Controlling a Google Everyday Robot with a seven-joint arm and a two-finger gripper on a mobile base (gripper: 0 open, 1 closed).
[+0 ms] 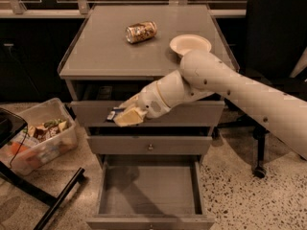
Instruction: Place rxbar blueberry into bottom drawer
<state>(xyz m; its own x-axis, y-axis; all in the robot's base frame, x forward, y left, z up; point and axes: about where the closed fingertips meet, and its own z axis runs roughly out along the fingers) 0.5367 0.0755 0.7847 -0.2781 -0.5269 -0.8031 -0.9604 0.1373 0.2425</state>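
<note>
My gripper (121, 117) hangs in front of the top drawer, left of centre, above the open bottom drawer (149, 215). It is shut on the rxbar blueberry (112, 114), a small dark flat bar whose end sticks out to the left between the fingers. The bottom drawer is pulled out, plain grey inside, with nothing in it. The two shallower drawers above it are partly open.
A tan patterned can (141, 32) lies on its side on the cabinet top (96, 56), and a white bowl (190, 44) stands at its right. A clear bin of snacks (38, 143) sits on the floor at left. A black office chair (273, 42) stands at right.
</note>
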